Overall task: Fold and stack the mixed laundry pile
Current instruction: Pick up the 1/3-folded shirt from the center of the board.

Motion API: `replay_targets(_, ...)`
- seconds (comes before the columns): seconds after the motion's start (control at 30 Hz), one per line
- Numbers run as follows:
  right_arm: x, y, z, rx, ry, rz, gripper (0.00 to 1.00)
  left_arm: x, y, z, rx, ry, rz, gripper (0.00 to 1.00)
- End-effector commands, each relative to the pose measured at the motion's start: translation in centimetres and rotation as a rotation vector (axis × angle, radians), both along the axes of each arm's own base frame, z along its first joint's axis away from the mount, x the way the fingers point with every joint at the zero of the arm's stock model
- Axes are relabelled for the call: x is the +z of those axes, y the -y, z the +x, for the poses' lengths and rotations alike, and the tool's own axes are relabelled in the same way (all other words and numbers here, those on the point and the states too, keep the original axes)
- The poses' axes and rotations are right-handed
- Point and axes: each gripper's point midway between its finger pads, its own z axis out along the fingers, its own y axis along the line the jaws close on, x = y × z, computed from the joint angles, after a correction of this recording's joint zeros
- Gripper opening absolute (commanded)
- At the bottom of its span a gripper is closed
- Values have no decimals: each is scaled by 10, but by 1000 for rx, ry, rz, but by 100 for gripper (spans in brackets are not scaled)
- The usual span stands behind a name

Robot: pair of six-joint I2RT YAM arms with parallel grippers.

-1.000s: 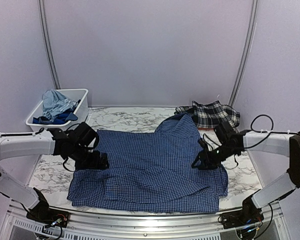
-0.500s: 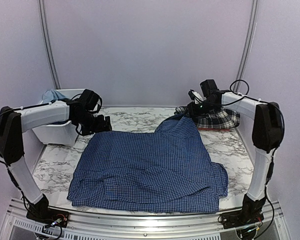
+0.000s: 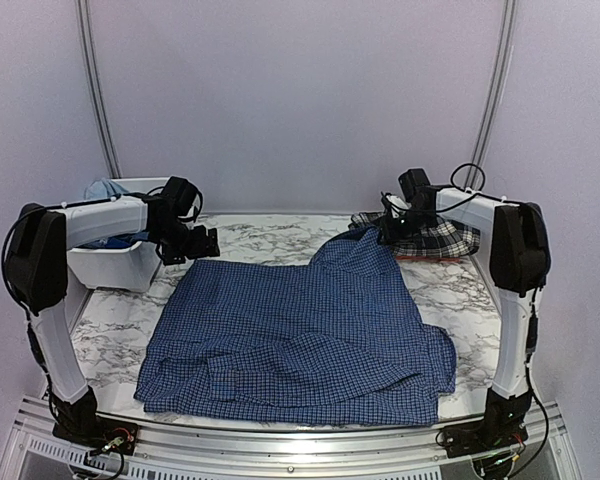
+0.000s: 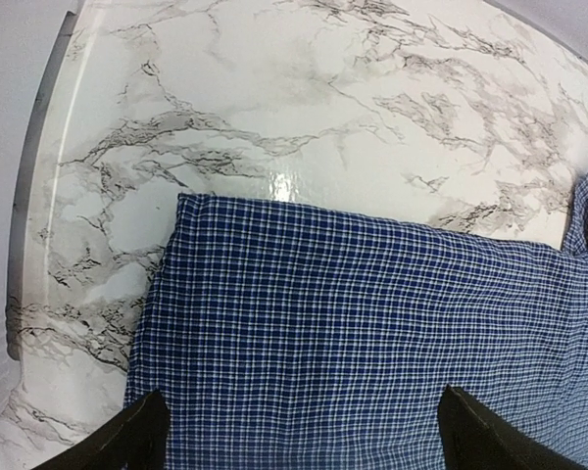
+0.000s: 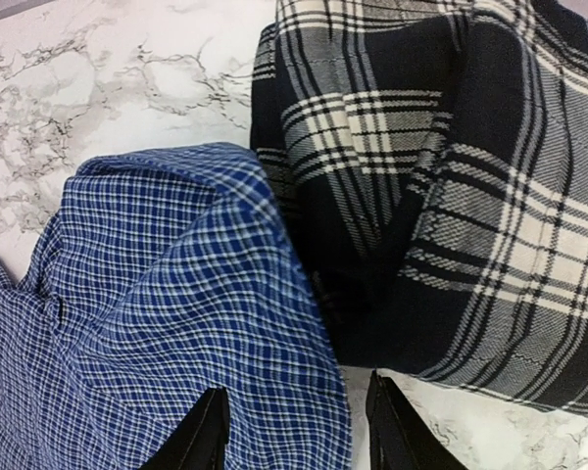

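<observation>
Where both arms reach to the far side of the table (image 3: 270,232), items as follows:

1. L gripper (image 3: 202,243): jaws spread wide, nothing betw. them. It hangs over the far-left corner of the shirt (image 3: 300,330). Wrist cam: check cloth lies under and ahead of the fingers (image 4: 127,441), bare marble beyond and to their left.

2. R gripper (image 3: 388,228): jaws part-spread, gripping nothing. The shirt's raised far-right fold lies below and left of the gap, and its edge runs betw. the fingers (image 5: 204,436). Cannot tell whether the tips touch cloth.

3. Shirt: navy small-check, laid flat mid-table, betw. the grippers and nearer the bases than either.

4. Plaid piece (image 3: 435,232): black/white, crumpled, just ahead and right of R gripper, meeting the shirt fold.

5. Bin (image 3: 110,265): white, behind L gripper on its left, approx. half hidden by the arm. Light blue cloth (image 3: 102,190) pokes above the rim.
</observation>
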Motion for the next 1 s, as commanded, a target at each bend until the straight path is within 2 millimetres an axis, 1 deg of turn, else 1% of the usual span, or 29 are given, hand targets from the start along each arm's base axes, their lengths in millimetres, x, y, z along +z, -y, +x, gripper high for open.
replay_targets(0.0,1,13,10,-19,18,-41,44,-2,-5,6,-4,-6,11,99)
replay_targets(0.07,-5,10,10,-10,4,-30,44,-3,-3,7,-16,-12,-4,99)
replay_targets(0.17,-16,3,10,10,-17,0,43,-7,-6,9,-13,-22,-8,99)
replay_targets(0.23,-23,1,11,18,-30,10,40,-10,-9,11,-6,-30,-12,99)
replay_targets(0.3,-24,-2,13,24,-34,22,37,-15,-14,14,7,-44,-21,99)
replay_targets(0.37,-19,-6,16,33,-25,39,31,-20,-21,16,20,-55,-25,99)
replay_targets(0.47,-10,-10,19,39,-10,61,14,-28,-24,20,9,-65,-13,98)
replay_targets(0.53,1,-13,22,47,3,78,3,-33,-27,23,-11,-65,16,95)
replay_targets(0.57,6,-13,22,49,10,85,0,-34,-28,24,-23,-60,36,94)
replay_targets(0.63,20,-16,23,54,30,97,0,-35,-34,28,-43,-53,78,91)
replay_targets(0.67,25,-16,23,56,36,99,0,-36,-36,29,-59,-54,91,89)
replay_targets(0.73,31,-16,21,58,42,101,0,-37,-45,33,-66,-50,130,86)
replay_targets(0.83,33,-17,20,69,42,110,0,-39,-50,39,-95,-40,161,80)
replay_targets(0.97,30,-20,19,72,32,122,0,-46,-47,50,-155,-34,191,72)
